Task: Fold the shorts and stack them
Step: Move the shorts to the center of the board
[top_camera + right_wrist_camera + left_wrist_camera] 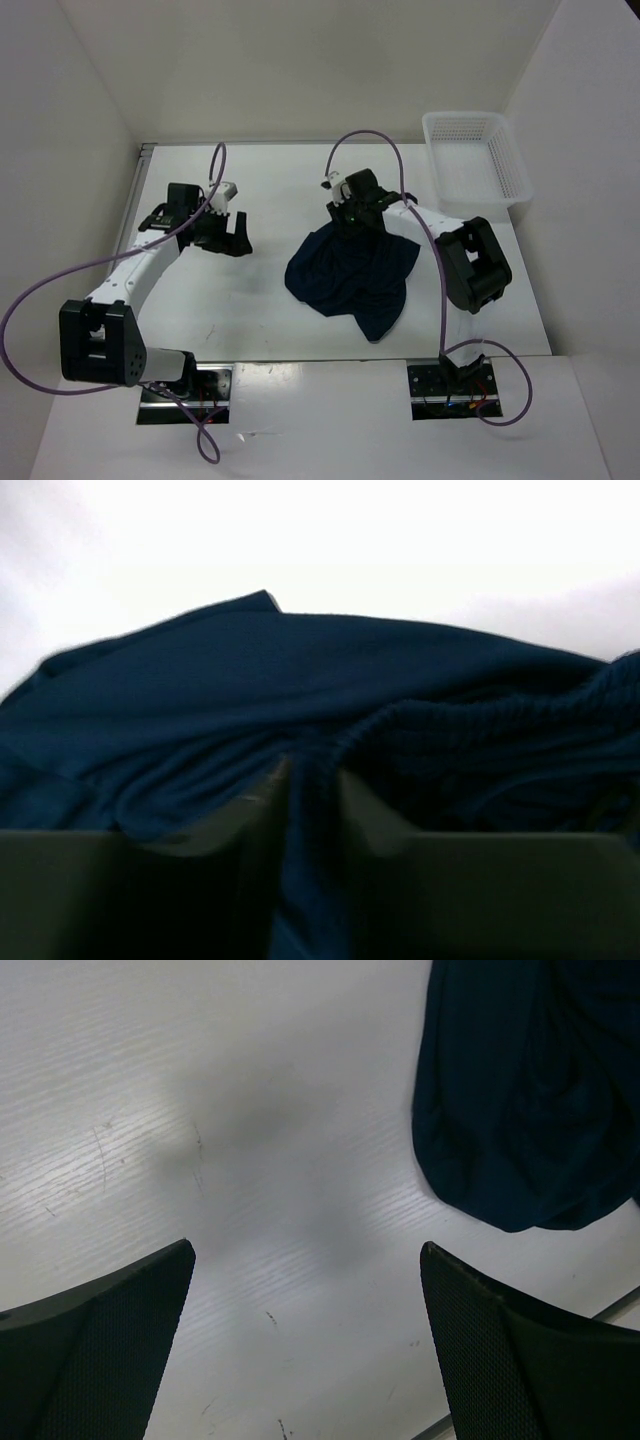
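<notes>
Right of centre on the table (250,310), the dark navy shorts (352,275) lie crumpled; the right tool (312,780) pinches a fold at their far edge, the left tool (307,1250) hangs spread wide nearby

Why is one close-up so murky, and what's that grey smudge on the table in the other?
Right wrist view: the shorts sit very close, so fabric and the right hand blur beneath a washed-out white background. Left wrist view: sharp; the smudge is a soft shadow on the table, with glare along its grain.
</notes>
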Action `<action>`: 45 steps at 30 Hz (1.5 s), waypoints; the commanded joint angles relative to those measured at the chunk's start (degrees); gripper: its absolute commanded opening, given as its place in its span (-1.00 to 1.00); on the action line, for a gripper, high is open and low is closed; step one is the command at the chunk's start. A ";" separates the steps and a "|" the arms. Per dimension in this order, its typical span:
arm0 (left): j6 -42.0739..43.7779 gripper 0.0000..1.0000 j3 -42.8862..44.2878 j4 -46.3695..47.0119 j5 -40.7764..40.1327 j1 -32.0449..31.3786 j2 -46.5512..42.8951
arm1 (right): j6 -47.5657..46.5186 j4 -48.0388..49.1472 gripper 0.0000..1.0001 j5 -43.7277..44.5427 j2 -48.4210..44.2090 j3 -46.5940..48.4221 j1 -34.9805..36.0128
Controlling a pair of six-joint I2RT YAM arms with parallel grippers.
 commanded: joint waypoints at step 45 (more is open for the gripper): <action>0.23 0.42 27.78 8.90 -8.70 -26.35 41.50 | -3.82 -6.75 -1.00 -13.55 -32.85 -3.17 -23.28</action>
